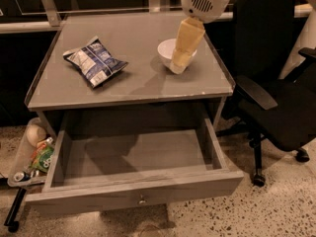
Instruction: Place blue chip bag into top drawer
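In the camera view, the small crinkled dark blue and silver-white chip bag [95,60] is seen lying flat on the left half of the grey square table top [148,85], turned at a slant, with nothing touching it. The pale yellow tapered gripper [177,67], hung beneath a rounded white wrist housing [206,1] at the top edge, is held over the right side of the table. Its tip is up in the air, seen by the near rim of the small round white bowl [164,49]; that tip does not touch the table, but whether it touches the bowl cannot be told. The bag is placed well to the left of the gripper tip, apart from it, with bare table between the two. Whether the gripper is open or closed cannot be told, as it is shown only as a single yellow block. Pale lettering and a light label panel are made out on the bag, but no word or brand can be read. Below the table top, the wide shallow grey wooden top drawer [133,190] is found pulled out toward the camera, its small round metal knob [142,200] at front centre and its floor in shadow. A side tray [24,183] with colourful packets [42,158] is glimpsed low at the drawer's left. A black office chair [276,107] is parked at the right on the speckled floor [276,206].
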`<action>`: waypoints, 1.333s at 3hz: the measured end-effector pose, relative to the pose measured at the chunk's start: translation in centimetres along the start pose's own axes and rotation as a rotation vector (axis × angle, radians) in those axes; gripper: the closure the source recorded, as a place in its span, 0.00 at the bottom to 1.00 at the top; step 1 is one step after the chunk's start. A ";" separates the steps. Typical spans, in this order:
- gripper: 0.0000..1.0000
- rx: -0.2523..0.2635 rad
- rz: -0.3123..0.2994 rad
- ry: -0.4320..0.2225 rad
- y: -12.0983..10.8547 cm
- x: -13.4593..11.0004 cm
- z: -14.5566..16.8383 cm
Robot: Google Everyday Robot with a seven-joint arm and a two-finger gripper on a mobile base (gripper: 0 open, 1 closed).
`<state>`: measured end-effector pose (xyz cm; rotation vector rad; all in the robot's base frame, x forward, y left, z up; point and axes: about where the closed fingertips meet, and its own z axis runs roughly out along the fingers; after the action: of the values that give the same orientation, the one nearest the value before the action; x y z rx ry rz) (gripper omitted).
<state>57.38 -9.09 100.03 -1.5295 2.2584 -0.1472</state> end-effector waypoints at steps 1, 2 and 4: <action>0.00 -0.058 -0.004 -0.055 0.2 -4.7 1.7; 0.00 -0.110 -0.052 -0.097 0.6 -9.3 2.4; 0.00 -0.156 -0.086 -0.160 2.4 -13.2 4.1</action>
<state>61.04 4.46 99.15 -1.6554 2.1223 0.1258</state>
